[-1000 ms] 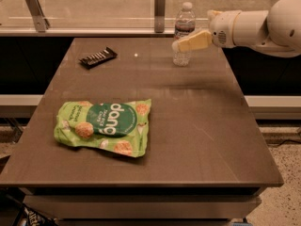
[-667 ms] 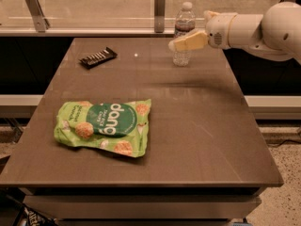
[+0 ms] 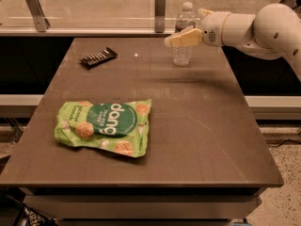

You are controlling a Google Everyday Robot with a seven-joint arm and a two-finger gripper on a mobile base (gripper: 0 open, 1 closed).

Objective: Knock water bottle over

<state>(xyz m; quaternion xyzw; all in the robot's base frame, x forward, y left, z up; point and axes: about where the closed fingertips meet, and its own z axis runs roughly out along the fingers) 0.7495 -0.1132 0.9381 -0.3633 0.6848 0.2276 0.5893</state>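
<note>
The water bottle (image 3: 184, 48) is small, clear and ribbed, with a white cap and a dark label band. It stands upright near the far right edge of the brown table (image 3: 197, 126). My gripper (image 3: 181, 37) reaches in from the right on a white arm and sits in front of the bottle's upper half, at label height. Its cream-coloured fingers (image 3: 184, 37) overlap the bottle in this view. I cannot tell if they touch it.
A green Dang chips bag (image 3: 106, 127) lies flat at the front left of the table. A dark snack bar (image 3: 98, 57) lies at the far left. A glass rail with metal posts (image 3: 160, 4) runs behind the table's far edge.
My gripper and arm have moved a little to the left, so the fingers now overlap the bottle more. The bottle still stands upright in the same place.
</note>
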